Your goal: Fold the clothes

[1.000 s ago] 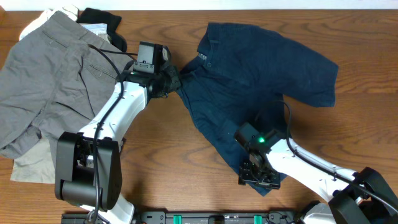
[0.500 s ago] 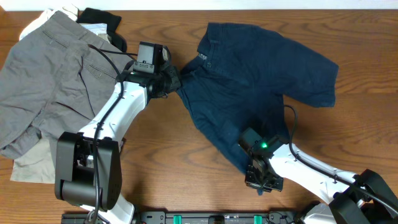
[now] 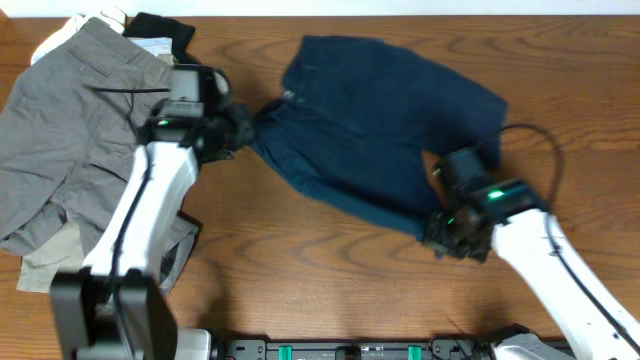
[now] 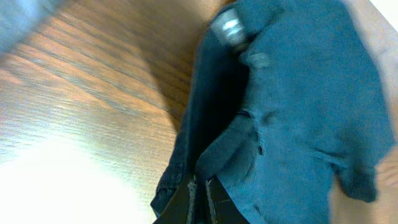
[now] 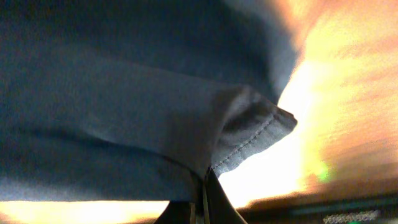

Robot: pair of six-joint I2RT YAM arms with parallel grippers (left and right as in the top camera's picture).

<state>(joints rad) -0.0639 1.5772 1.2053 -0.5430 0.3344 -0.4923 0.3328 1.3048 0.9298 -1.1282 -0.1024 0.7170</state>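
Note:
The clothes, a pair of dark navy shorts (image 3: pixel 380 120), lie spread across the middle and right of the table. My left gripper (image 3: pixel 243 132) is shut on the waistband corner at their left end; in the left wrist view the fabric (image 4: pixel 298 106) with its metal button (image 4: pixel 230 28) runs up from my closed jaws. My right gripper (image 3: pixel 437 232) is shut on the hem of the lower leg; in the right wrist view the stitched hem (image 5: pixel 255 140) is pinched between the jaws and hangs off the wood.
Grey shorts (image 3: pixel 70 130) lie at the left, over beige (image 3: pixel 45 265), white and black (image 3: pixel 160 28) garments. The left arm (image 3: pixel 140 220) reaches over their edge. Bare wooden table (image 3: pixel 300 270) shows in front of the navy shorts.
The right gripper closed on the leg hem and swung it to the right and up. The left gripper dragged the waistband to the left; the whole pair of shorts shifted left.

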